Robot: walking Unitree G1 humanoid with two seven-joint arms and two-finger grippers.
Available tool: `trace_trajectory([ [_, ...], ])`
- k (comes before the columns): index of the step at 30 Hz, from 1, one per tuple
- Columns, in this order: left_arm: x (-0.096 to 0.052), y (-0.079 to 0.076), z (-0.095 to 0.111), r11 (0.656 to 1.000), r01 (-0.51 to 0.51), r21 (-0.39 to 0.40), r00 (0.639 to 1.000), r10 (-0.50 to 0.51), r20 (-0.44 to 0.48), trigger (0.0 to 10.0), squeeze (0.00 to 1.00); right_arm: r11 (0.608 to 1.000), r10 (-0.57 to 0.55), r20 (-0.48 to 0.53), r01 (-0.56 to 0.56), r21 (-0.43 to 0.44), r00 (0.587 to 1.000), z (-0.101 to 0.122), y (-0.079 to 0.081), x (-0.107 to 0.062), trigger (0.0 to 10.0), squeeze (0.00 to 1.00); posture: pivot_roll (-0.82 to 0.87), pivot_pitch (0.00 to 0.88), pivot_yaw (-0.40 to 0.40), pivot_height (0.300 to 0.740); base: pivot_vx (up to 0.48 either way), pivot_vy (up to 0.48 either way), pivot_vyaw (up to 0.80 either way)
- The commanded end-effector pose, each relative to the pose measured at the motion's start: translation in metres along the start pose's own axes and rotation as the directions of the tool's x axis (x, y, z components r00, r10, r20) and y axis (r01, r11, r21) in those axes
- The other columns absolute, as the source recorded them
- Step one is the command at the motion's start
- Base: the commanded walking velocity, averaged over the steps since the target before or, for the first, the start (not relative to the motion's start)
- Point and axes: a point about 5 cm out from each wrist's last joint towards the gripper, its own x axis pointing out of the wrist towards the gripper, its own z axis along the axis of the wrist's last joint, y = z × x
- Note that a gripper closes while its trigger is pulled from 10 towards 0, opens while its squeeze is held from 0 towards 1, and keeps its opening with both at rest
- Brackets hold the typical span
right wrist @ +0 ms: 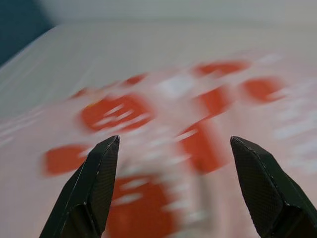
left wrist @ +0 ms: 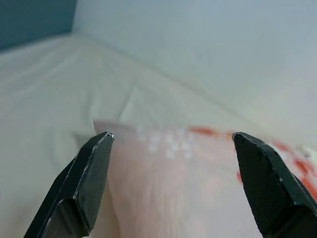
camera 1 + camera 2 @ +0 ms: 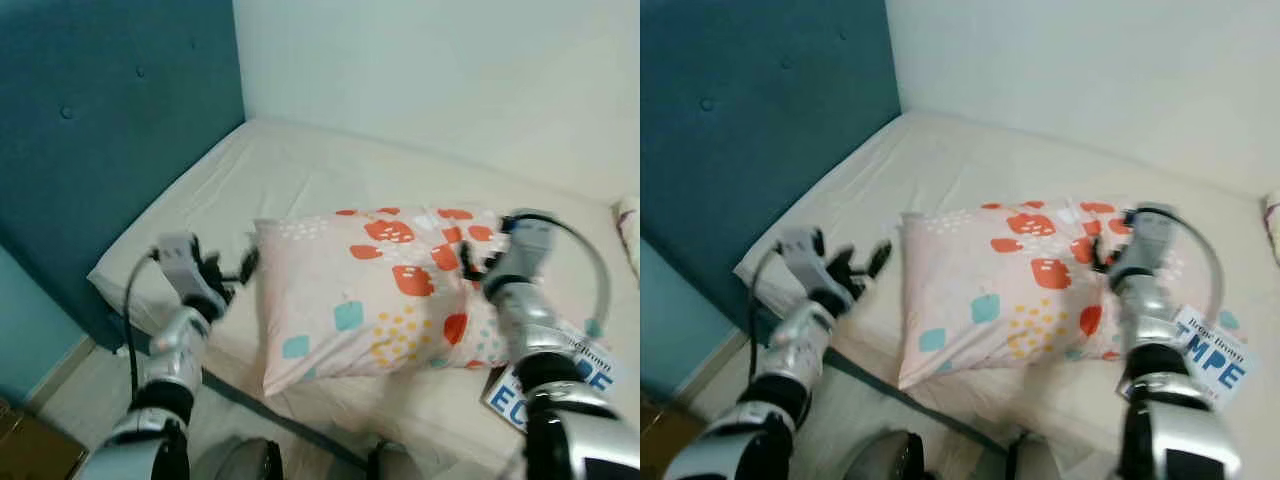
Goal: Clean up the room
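Headboard [image 3: 110, 150]: we see the teal padded panel at the far left, with the bed [image 3: 300, 170] running along it into the corner of the white wall.
Left end effector [image 3: 232, 272]: we hold it just off the pillow's left edge, fingers spread wide, nothing between them; the left wrist view looks straight at that edge, so we judge it is set to flank the pillow.
Pillow [image 3: 375, 295]: it lies across the near half of the mattress, pale with red, teal and yellow shapes, between our two arms. We judge it is the thing to tidy, probably toward the headboard.
Right end effector [image 3: 475, 262]: we have it over the pillow's right end, fingers wide apart, gripping nothing; whether it touches the fabric we cannot tell.
Book [image 3: 1210, 358]: it rests on the bed by the pillow's right corner.
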Motion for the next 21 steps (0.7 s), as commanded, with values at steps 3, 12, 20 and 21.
trace_trajectory([
  [3,-0.010,0.009,-0.017,0.999,-0.037,0.013,0.995,0.038,-0.089,10.0,0.00,0.998,0.058,-0.089,-0.057,0.019,0.994,-0.030,0.015,-0.006,10.0,0.00,0.10,0.083,-0.029,0.645,0.000,0.000,0.00],
  [12,-0.037,0.019,-0.048,0.993,-0.116,-0.032,0.980,0.109,-0.167,10.0,0.00,0.801,0.015,-0.175,0.093,0.591,0.984,-0.068,0.026,-0.015,10.0,0.00,0.10,0.098,-0.046,0.645,0.000,0.000,0.00],
  [20,-0.043,0.019,-0.049,0.996,-0.090,-0.002,0.983,0.089,-0.160,10.0,0.00,0.725,-0.075,-0.264,0.235,0.648,0.962,-0.095,0.006,-0.031,10.0,0.02,0.13,0.150,-0.047,0.645,0.000,0.000,0.00],
  [21,-0.043,0.019,-0.049,0.996,-0.090,-0.002,0.983,0.089,-0.160,10.0,0.00,0.725,-0.075,-0.264,0.235,0.648,0.962,-0.095,0.006,-0.031,10.0,0.02,0.13,0.150,-0.047,0.645,0.000,0.000,0.00],
])
